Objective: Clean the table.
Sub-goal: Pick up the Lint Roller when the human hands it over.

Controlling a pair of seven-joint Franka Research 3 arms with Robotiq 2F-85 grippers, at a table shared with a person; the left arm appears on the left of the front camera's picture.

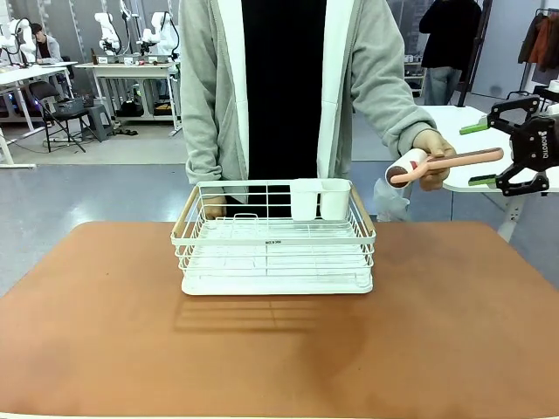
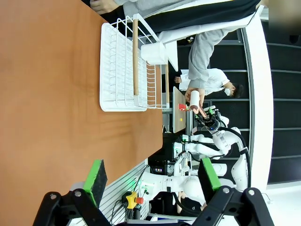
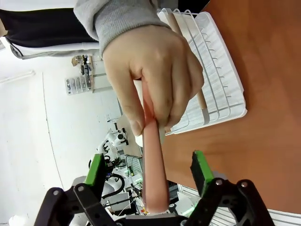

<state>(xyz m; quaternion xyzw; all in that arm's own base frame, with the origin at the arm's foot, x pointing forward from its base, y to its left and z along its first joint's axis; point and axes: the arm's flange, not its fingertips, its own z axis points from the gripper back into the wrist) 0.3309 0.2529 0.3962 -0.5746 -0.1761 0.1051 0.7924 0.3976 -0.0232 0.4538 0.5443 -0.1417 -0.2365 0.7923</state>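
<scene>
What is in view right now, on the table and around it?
table: one, reddish-brown, across the front view
dish rack: one, white wire with wooden handles, far middle of the table
cutlery cups: two, white, rack's far right corner
lint roller: one, pink handle and white roll, in the air off the table's far right
person's hand: one, gripping the roller
right gripper: black, green pads, open around the roller's handle
left gripper: black, green pads, open, holding nothing
</scene>
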